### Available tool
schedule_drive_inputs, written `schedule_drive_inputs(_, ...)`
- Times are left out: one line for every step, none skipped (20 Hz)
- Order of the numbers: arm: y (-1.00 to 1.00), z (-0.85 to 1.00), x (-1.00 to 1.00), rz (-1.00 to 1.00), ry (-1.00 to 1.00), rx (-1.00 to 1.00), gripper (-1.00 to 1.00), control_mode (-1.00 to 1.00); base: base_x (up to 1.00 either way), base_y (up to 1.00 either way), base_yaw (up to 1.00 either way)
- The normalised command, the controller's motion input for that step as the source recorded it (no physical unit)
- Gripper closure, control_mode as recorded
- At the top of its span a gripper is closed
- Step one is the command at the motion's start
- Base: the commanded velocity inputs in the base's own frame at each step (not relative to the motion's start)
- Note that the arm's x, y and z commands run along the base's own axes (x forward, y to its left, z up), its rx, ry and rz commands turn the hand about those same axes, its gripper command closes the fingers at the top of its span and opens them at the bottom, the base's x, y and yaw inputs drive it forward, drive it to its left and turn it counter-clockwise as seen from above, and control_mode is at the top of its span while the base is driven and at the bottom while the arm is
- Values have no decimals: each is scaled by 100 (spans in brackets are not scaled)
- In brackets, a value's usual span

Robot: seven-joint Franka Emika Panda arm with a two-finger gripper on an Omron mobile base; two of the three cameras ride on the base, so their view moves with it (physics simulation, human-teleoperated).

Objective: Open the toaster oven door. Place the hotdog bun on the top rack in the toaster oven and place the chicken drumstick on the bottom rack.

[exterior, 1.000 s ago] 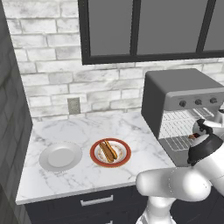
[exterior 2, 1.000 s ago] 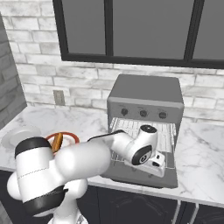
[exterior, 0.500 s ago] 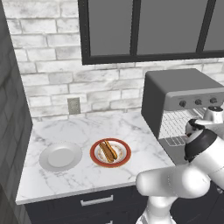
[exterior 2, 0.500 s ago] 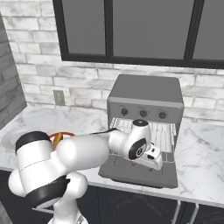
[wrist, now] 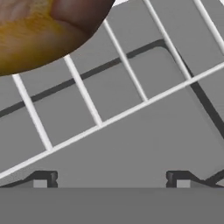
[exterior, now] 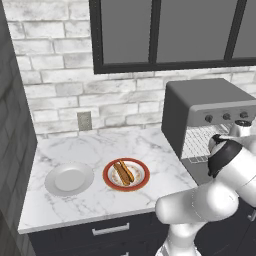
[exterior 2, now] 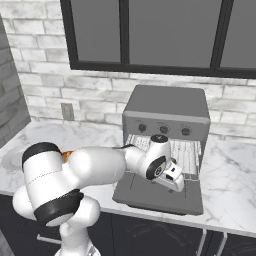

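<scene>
The toaster oven (exterior 2: 165, 107) stands with its door (exterior 2: 145, 192) folded down flat. My gripper (exterior 2: 178, 183) hangs open just above the door, at the mouth of the cavity. In the hand view the open gripper (wrist: 111, 180) has nothing between its fingertips (wrist: 43, 179). The golden-brown chicken drumstick (wrist: 39, 30) lies apart from them on a wire rack (wrist: 131, 83) low in the cavity, which I take for the bottom rack (exterior 2: 192, 155). The hotdog bun (exterior: 123, 172) rests on a red-rimmed plate (exterior: 142, 182) on the counter, left of the toaster oven (exterior: 200, 102).
An empty grey plate (exterior: 69, 179) sits left of the red-rimmed one. A brick wall with an outlet (exterior: 84, 120) backs the marble counter (exterior: 100, 145), and a dark window runs above. My arm's elbow (exterior: 220, 185) bulks in front of the open door.
The jaws have widened to fully open and the drumstick lies free on the rack. The hand has drawn slightly left and up.
</scene>
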Motion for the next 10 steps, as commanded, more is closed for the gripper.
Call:
schedule_drive_inputs(2, -21, 19, -16, -5, 0, -100, -100, 0, 0, 0)
schedule_drive_inputs(0, -3, 43, -16, -4, 0, -100, -100, 0, 0, 0)
schedule_drive_inputs(0, -5, 44, -17, -1, 0, -100, -100, 0, 0, 0)
schedule_drive_inputs(0, -6, 36, -17, 0, 0, -100, -100, 0, 0, 0)
schedule_drive_inputs(0, -10, 27, -16, 0, 0, -100, -100, 0, 0, 0)
schedule_drive_inputs(0, -5, 27, -15, 0, 0, -100, -100, 0, 0, 0)
schedule_drive_inputs(-3, 0, 35, -13, 0, 0, -100, -100, 0, 0, 0)
schedule_drive_inputs(-9, 0, 33, -11, 0, 0, -100, -100, 0, 0, 0)
schedule_drive_inputs(-6, 0, 25, -9, 0, 0, -100, -100, 0, 0, 0)
schedule_drive_inputs(-8, -3, 11, -7, 0, 0, -100, -100, 0, 0, 0)
